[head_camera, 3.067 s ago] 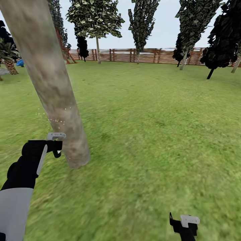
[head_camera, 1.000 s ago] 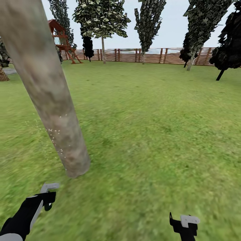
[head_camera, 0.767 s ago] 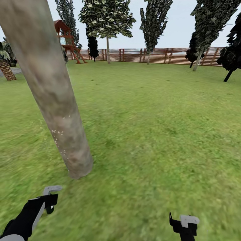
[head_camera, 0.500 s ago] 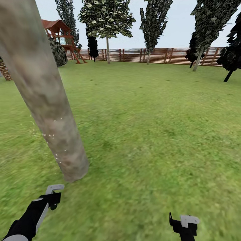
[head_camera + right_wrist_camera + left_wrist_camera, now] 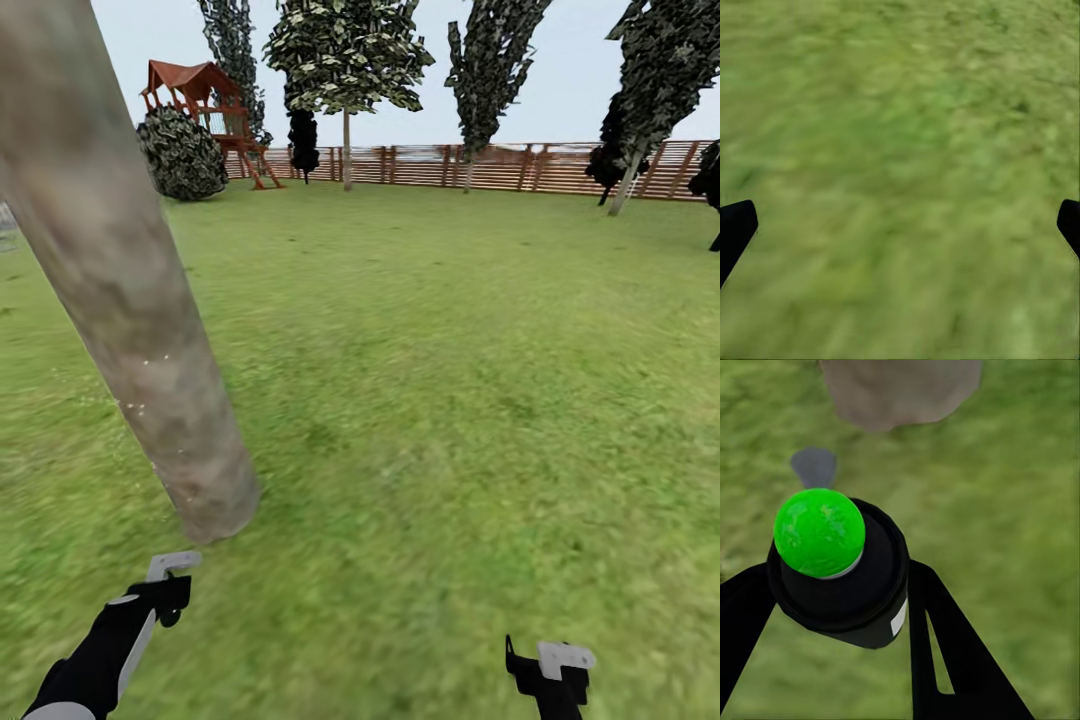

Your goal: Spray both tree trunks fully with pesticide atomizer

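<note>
While the lawn (image 5: 480, 400) runs wide and green out to the slat fence (image 5: 520, 166) at its far edge, I have the thick grey-tan tree trunk (image 5: 130, 330) leaning close ahead on my left, its foot planted in the grass just beyond my left gripper (image 5: 832, 622). That gripper is clamped around the pesticide atomizer (image 5: 836, 566), whose green cap (image 5: 819, 532) points toward the base of the trunk. A few pale specks sit on the lower bark; I judge most of the column above them bare of spray. To do this well I would lift the nozzle, sweep slowly from the foot upward, then work round the trunk's other sides. My right gripper (image 5: 900, 225) hangs low over bare grass with its fingers wide apart, holding nothing, and I would keep it there.
</note>
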{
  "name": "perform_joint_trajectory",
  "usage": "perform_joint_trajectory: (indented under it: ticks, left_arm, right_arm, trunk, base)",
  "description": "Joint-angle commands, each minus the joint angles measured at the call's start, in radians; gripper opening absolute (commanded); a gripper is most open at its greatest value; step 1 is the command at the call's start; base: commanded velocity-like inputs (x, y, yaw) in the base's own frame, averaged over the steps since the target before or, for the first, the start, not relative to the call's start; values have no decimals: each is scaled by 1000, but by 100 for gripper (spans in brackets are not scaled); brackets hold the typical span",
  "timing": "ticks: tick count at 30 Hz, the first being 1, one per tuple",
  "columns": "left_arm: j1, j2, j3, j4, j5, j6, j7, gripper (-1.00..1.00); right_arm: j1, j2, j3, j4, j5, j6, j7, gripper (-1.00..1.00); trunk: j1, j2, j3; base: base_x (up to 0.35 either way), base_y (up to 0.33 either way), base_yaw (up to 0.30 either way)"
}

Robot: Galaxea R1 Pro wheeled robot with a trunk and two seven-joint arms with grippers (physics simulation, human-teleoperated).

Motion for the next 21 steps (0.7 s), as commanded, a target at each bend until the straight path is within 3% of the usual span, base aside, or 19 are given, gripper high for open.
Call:
perform_joint_trajectory:
  ticks: [1,5,16,21]
  left_arm:
    - [0,0,0,0,0,-15,0,-100]
    - [0,-1,1,10,1,-42,0,-100]
    - [0,-2,1,11,1,-43,0,-100]
    - [0,0,1,11,1,-43,0,-100]
  right_arm:
    - [0,0,0,0,0,0,0,100]
    - [0,0,0,0,0,0,1,100]
    - [0,-4,-2,0,0,0,-1,100]
    - [0,-2,-1,0,0,0,-1,100]
  trunk:
    - [0,0,0]
    - [0,0,0]
    - [0,0,0]
    - [0,0,0]
  base:
    - [183,-225,277]
    - [39,-265,158]
    - [1,-275,5]
    - [0,-275,210]
